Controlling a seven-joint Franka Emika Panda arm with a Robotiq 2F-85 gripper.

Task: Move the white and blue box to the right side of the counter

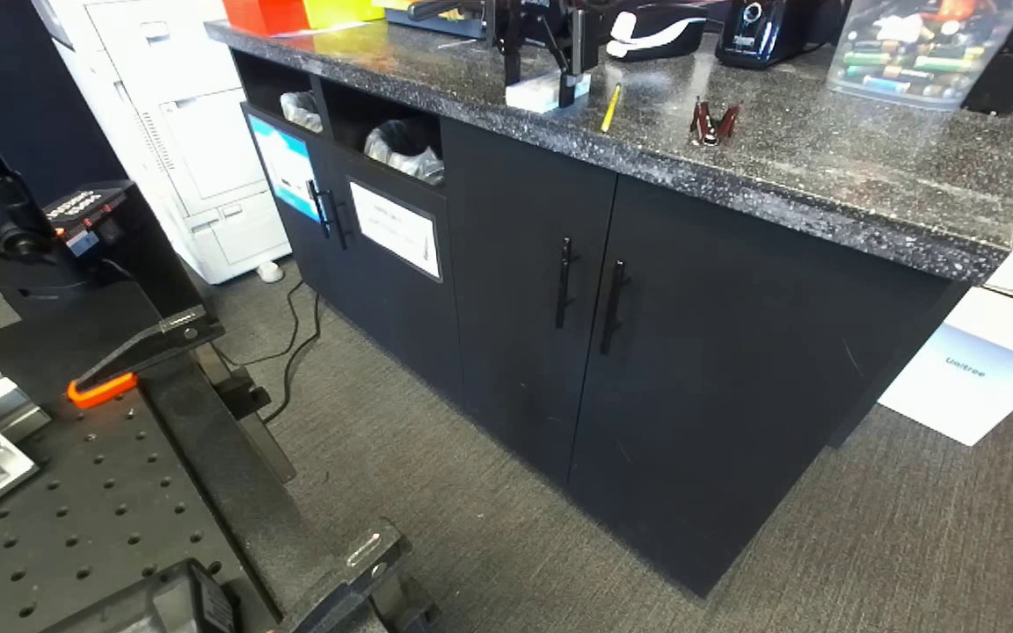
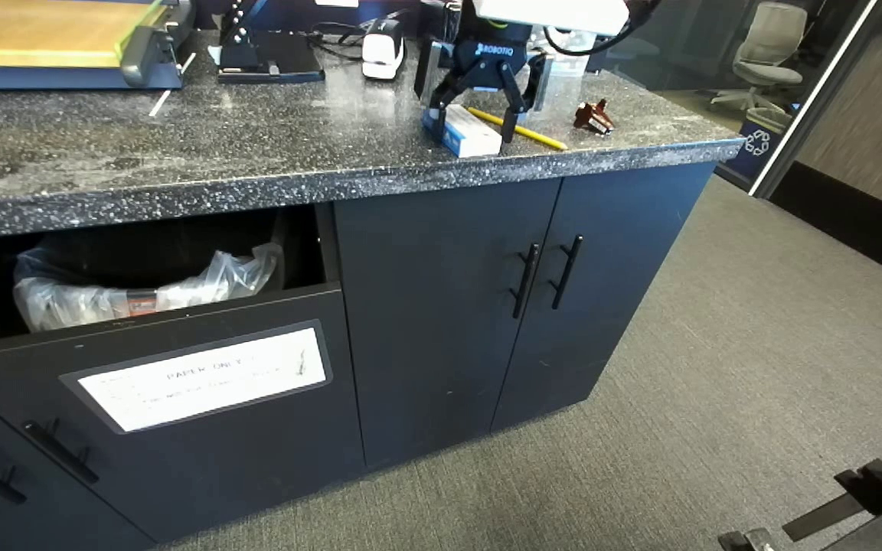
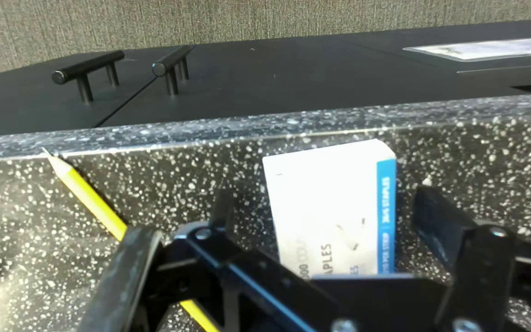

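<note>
My gripper [image 3: 327,216] is spread around the staples box [image 3: 327,198], near the front edge of the counter [image 2: 280,145]; if I close unevenly, the box could twist off; carried low, it could drag the pencil [image 3: 91,202].

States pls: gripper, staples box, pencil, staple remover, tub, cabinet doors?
Small white-and-blue cardboard staples box: lying flat, ungripped.
Black two-finger Robotiq gripper: open, straddling the box.
Yellow wooden pencil: lying flat.
Dark red staple remover: spread open.
Clear plastic tub: loaded with small items; top not visible.
Black cabinet doors: closed.
</note>
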